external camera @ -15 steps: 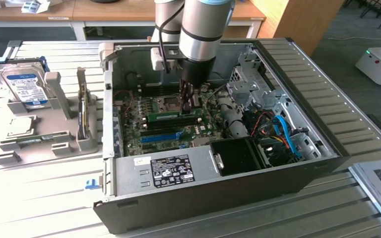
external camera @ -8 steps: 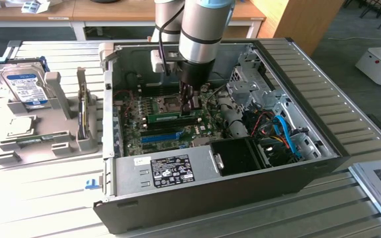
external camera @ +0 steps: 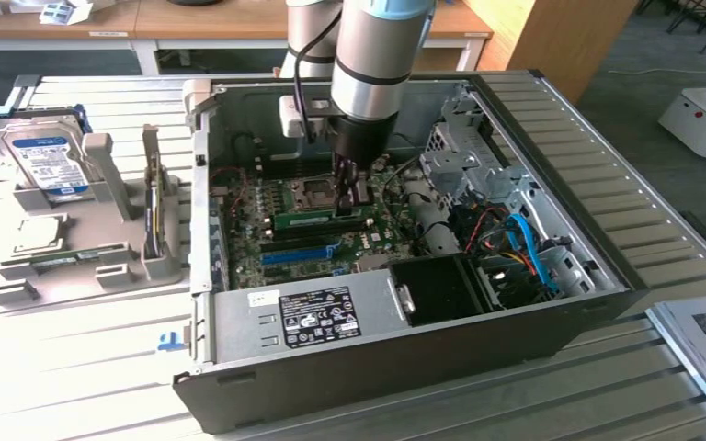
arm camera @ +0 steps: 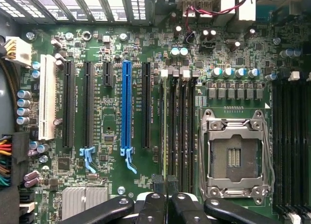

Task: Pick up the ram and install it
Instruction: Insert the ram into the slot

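You have the gripper [external camera: 350, 204] reaching straight down into the open case [external camera: 598, 276]. Its 2 fingers [arm camera: 156, 181] are clenched almost together on one end of the ram [external camera: 308, 219].

The ram stands on edge over the board [arm camera: 114, 112]. It runs along the memory slots [arm camera: 182, 131] just beside the CPU socket [arm camera: 236, 156] and well apart from the blue slot [arm camera: 127, 107]. In the wrist view you look down its thin top edge, which runs away from the fingertips in line with those slots.

The grip makes sense to me. Pinching the thin edge keeps the ram upright, so its contact edge faces the slot. The straight-down reach keeps the arm off the case walls and the cables [external camera: 518, 243] on the exterior view's right. Holding 1 end leaves most of the ram's length in your sight for lining it up.

You cannot tell from either view whether the ram is fully seated or only resting in the slot's mouth.

On the exterior view's left, the rack [external camera: 108, 266] holds a drive [external camera: 47, 161], well apart from the work.
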You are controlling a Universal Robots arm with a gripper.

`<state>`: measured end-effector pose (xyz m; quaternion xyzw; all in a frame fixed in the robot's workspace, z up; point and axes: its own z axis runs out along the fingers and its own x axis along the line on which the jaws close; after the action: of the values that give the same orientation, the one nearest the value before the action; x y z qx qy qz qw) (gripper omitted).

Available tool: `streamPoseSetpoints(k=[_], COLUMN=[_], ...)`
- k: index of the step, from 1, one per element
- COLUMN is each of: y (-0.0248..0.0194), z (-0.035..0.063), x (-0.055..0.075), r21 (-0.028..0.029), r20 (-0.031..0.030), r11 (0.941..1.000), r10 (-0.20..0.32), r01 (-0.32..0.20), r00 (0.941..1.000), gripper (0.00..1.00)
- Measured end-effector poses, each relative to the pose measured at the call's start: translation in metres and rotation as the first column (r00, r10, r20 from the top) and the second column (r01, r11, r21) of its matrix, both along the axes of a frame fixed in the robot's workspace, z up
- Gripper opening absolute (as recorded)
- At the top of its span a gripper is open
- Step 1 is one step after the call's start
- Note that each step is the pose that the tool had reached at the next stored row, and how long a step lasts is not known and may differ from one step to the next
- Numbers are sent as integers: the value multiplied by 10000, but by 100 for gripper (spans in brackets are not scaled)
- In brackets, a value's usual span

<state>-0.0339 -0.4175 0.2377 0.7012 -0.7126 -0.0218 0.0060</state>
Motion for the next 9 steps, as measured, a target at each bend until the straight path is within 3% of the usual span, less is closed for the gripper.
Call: streamPoseSetpoints(k=[9], y=[0], z=[-11], x=[-8], r21=[2], r20=[1], r11=[10000], r10=[0], r01=[0], r00=[10000], gripper=[12])
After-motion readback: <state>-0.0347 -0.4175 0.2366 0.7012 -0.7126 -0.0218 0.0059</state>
